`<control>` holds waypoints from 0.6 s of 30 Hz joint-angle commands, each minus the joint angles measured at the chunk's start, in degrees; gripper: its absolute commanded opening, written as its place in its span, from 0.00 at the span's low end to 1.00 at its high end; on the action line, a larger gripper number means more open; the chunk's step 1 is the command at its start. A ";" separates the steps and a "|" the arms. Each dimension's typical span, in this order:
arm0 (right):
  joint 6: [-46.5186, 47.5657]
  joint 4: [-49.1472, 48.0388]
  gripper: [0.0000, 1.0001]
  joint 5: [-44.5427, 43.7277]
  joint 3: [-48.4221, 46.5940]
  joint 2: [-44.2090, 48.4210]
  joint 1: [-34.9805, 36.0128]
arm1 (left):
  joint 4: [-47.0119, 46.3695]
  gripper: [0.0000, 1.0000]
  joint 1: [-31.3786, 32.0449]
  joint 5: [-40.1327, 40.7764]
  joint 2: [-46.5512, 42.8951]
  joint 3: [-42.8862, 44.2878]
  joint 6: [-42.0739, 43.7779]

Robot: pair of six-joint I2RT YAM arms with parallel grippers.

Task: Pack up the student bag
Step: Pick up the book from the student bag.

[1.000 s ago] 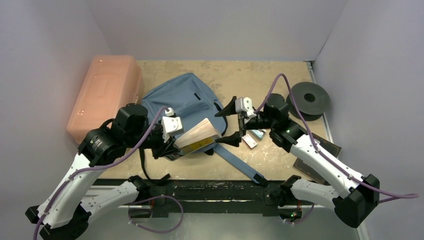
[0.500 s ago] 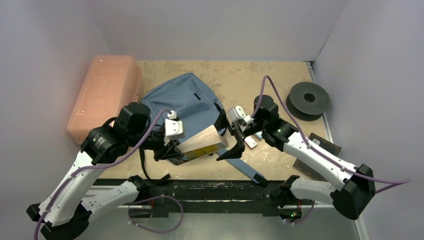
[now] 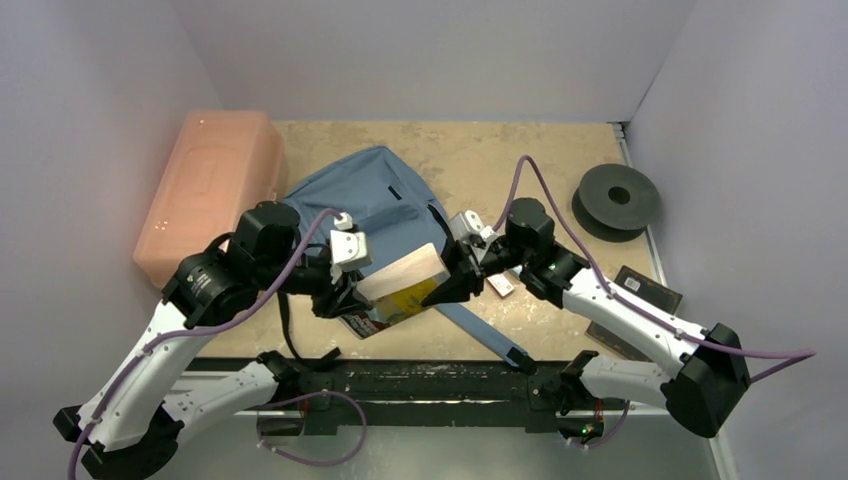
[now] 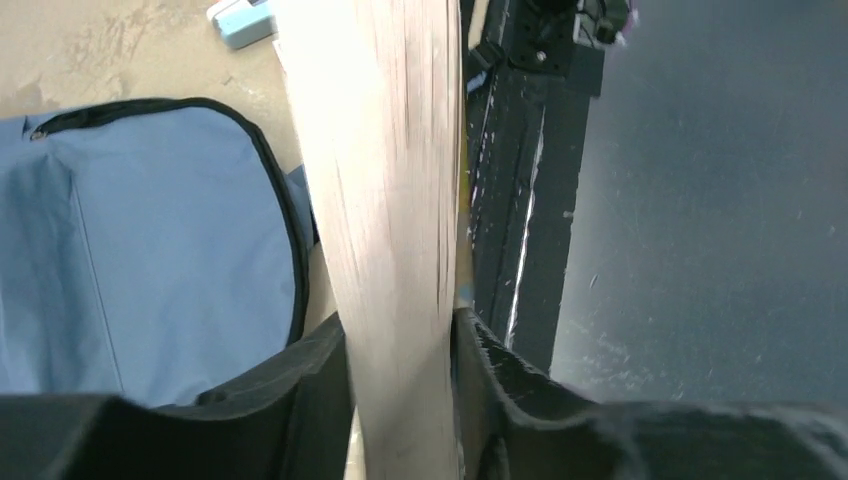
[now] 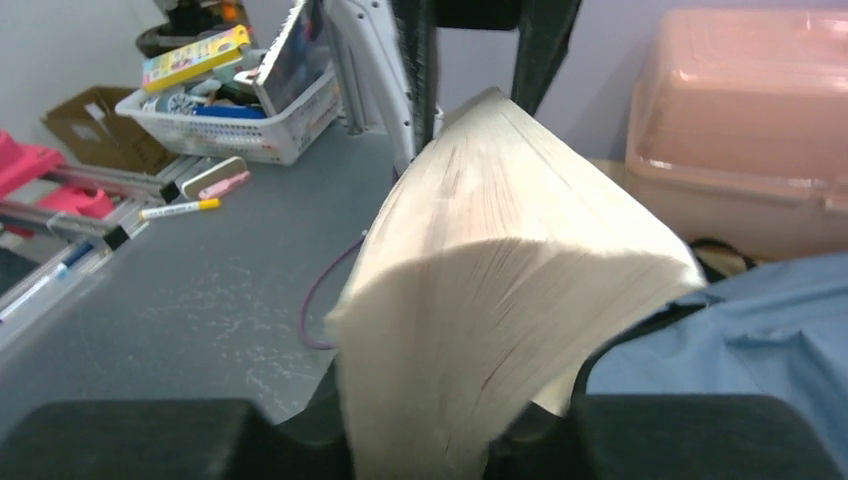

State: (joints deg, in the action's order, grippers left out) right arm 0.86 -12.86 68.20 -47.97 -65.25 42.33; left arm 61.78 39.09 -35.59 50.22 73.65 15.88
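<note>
Right gripper (image 3: 448, 280) has swung left toward the book (image 3: 405, 268) since a second ago, and its fingers now straddle the book's right end (whether they press on it I cannot tell). Left gripper (image 4: 400, 345) is clamped on the other end, holding the book over the near edge of the student bag (image 3: 370, 195), which lies flat just right of the pink box (image 3: 210, 185).

Soft, even light from above, weak shadows; the book (image 4: 385, 150) glares white, blurred in both wrist views.
</note>
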 commanded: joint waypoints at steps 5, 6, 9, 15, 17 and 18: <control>-7.13 0.41 0.00 -17.49 1.66 3.53 -0.94 | -16.73 0.83 -0.24 32.84 -6.83 -0.52 -15.55; -11.03 1.33 0.00 -27.47 1.87 4.54 -1.38 | -17.95 0.89 -0.24 43.53 -7.80 -0.66 -20.54; -15.95 11.04 0.00 -54.23 -1.31 7.00 -2.37 | -17.17 0.96 -0.24 60.11 -8.33 -1.04 -31.61; -25.71 36.01 0.00 -105.04 -13.04 10.12 -2.36 | -19.68 0.93 -0.05 41.01 1.69 -4.91 -29.62; -32.96 48.26 0.00 -122.31 -16.66 8.90 -2.63 | -20.82 0.91 2.74 35.06 8.80 -6.16 -28.72; -37.68 53.52 0.00 -126.71 -18.12 8.14 -2.74 | -21.51 0.92 8.09 40.53 12.02 -6.40 -28.03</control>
State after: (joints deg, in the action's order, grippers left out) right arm -21.02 22.13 -17.89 -56.99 -58.57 40.07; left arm 43.97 39.64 8.86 50.17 70.61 -12.03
